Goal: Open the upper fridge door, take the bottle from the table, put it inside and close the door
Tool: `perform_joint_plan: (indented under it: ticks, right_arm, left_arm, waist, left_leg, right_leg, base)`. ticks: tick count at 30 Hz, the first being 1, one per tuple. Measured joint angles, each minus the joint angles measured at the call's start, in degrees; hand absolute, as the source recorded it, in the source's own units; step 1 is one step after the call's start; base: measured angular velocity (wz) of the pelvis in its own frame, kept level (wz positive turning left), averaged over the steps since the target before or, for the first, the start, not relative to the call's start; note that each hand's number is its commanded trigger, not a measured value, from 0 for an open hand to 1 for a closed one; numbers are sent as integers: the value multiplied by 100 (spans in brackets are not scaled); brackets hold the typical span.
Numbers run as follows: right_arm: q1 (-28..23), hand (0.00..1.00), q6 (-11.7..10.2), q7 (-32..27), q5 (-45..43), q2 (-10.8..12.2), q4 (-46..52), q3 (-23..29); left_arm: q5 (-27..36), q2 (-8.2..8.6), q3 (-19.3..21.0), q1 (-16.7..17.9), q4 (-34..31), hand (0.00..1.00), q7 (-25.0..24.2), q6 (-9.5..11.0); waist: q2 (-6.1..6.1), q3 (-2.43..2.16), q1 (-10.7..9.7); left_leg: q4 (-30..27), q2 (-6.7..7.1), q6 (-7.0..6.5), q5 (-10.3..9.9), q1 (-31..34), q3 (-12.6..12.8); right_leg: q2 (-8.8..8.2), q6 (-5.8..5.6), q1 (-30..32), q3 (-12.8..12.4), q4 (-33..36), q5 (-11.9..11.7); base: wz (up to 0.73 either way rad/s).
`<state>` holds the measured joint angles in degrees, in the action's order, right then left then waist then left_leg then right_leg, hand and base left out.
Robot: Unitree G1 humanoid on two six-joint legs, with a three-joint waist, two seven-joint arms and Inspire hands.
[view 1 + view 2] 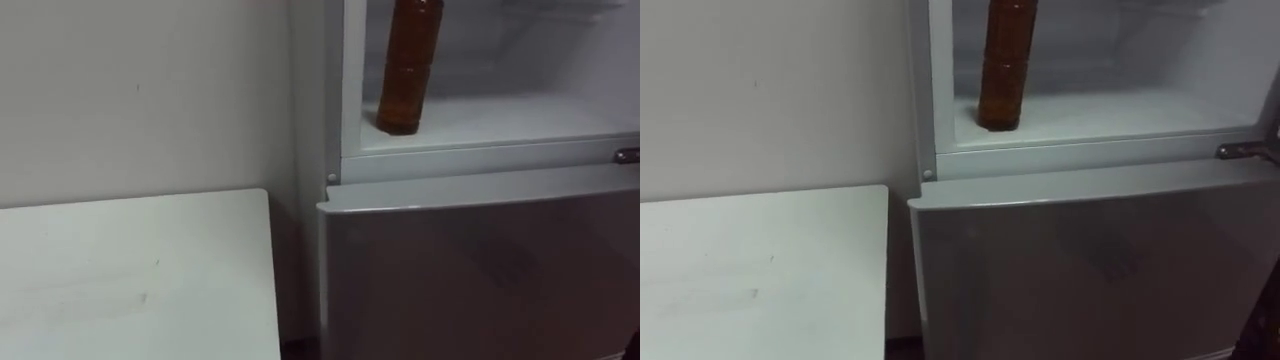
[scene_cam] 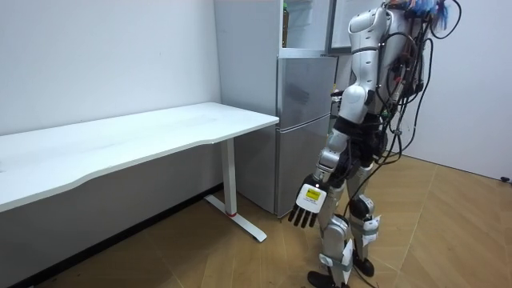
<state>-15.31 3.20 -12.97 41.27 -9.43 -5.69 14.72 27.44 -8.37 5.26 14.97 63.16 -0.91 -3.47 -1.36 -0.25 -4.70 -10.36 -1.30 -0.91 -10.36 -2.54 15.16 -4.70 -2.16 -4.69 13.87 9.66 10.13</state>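
One bottle [image 1: 408, 65] is standing upright at the front of the upper fridge compartment [image 1: 520, 118], well above and apart from the left hand [image 2: 308, 200]. That hand is hanging released beside the robot's thigh, fingers straight, pointing down, holding nothing.

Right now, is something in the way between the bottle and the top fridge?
Nothing visible is. The bottle already stands upright inside the open upper fridge, near its left wall. The left hand hangs open at the robot's side.
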Motion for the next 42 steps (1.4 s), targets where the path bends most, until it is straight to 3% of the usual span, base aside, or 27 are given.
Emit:
perform_joint_plan:
  ticks: [4, 6, 8, 13, 18, 24, 42]
  right_arm:
    - [1, 0, -32, -57, -118, 84, -635, -1]
    - [-1, 0, -208, -101, -222, 94, -1244, -74]
    - [-4, 0, -245, -140, -281, 93, -1732, -174]
    - [-93, 0, -269, -118, -415, 99, -3086, -432]
    - [-165, 0, -287, -24, -1088, 143, -4208, -448]
    - [-151, 0, -306, 103, -1595, 232, -4527, -452]
    - [0, 0, -218, 394, -1897, 281, -5134, -776]
  left_arm:
    - [-18, 50, 13, -36, -5, 0, -99, 13]
    - [-63, 50, 11, -35, -12, 0, -92, 13]
    - [-60, 50, 9, -38, -30, 0, -86, 14]
    - [-56, 74, 8, -40, -31, 0, -62, 71]
    - [-54, 74, 8, 3, 31, 0, -84, 134]
    - [-69, 74, -4, -44, 45, 0, -113, 141]
    - [-65, 74, -119, -44, 97, 0, -203, 130]
  waist:
    - [38, -8, 24]
    - [61, -18, 15]
    - [70, -21, 10]
    - [71, -23, 14]
    - [67, 0, 9]
    - [85, 11, 27]
    - [98, 27, 19]
  left_leg:
    - [6, 1, -3, -15, 0, 6]
    - [13, 18, -3, -15, -21, 4]
    - [23, 17, -2, -14, -20, 3]
    - [39, 21, 1, -16, -31, 7]
    - [95, 19, 17, -35, -163, 3]
    - [97, 20, 47, -54, -221, 31]
    - [127, 18, 78, -82, -309, 35]
  right_leg:
    - [-13, -7, 18, -7, -5, 25]
    - [-11, -9, -26, 5, -1, 24]
    - [-11, -9, -26, 16, -5, 24]
    - [-19, -14, -38, 34, 0, 52]
    - [-28, -33, -133, -18, 11, 138]
    - [6, -18, -135, -113, 10, 150]
    - [16, -7, -227, -71, 7, 193]
  base:
    - [0]
    - [4]
    - [2]
    - [0]
    - [0]
    - [-5]
    - [0]
